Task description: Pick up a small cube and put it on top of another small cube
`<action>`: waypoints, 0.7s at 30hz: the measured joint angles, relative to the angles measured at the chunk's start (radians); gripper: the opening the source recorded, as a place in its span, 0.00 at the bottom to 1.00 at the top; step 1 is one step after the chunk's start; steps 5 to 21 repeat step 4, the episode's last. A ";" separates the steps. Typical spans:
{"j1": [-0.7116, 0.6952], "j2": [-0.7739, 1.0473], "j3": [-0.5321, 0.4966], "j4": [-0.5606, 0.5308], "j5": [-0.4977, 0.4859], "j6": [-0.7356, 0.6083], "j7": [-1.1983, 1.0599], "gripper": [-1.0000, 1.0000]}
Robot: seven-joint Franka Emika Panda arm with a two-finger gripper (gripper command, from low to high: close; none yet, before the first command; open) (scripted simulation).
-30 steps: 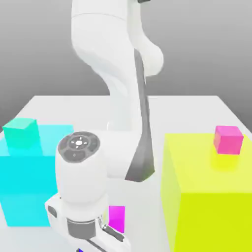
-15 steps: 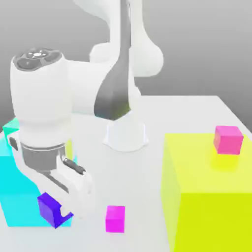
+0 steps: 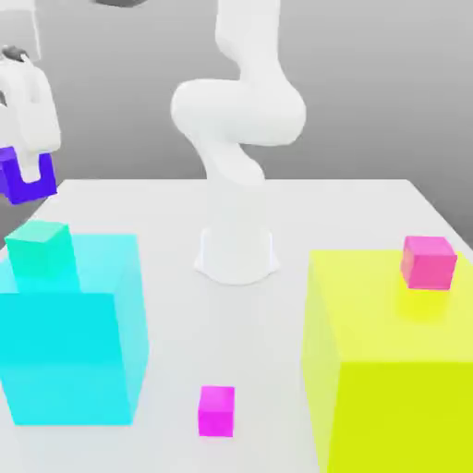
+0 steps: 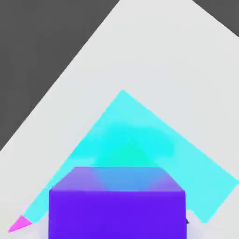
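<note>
My gripper point(image 3: 28, 177) hangs at the upper part of the exterior view's left, shut on the small violet-blue cube point(image 3: 13, 180). That cube is in the air, above the small teal-green cube point(image 3: 39, 248) and slightly to its left. The teal-green cube rests on top of the big translucent cyan block point(image 3: 78, 342). In the hand view the violet cube point(image 4: 116, 205) sits close to the camera, with the cyan block point(image 4: 154, 135) beneath it and a greenish patch of the teal cube point(image 4: 128, 154) just beyond the violet cube's edge.
A small magenta cube point(image 3: 216, 410) lies on the white table point(image 3: 231, 323) near its front. A big yellow block point(image 3: 388, 360) stands at the exterior view's right with a small pink cube point(image 3: 429, 261) on it. The arm's base point(image 3: 236, 251) stands mid-table.
The arm has risen from low near the table's front and swung up to the exterior view's left, carrying the violet cube to above the teal-green cube.
</note>
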 joint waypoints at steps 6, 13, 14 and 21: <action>-0.001 0.010 -0.001 -0.020 0.001 0.030 -0.002 1.00; -0.001 0.010 -0.001 -0.020 0.001 0.030 -0.002 1.00; -0.001 0.010 -0.001 -0.020 0.001 0.030 -0.002 1.00; -0.001 0.010 -0.001 -0.020 0.001 0.030 -0.002 1.00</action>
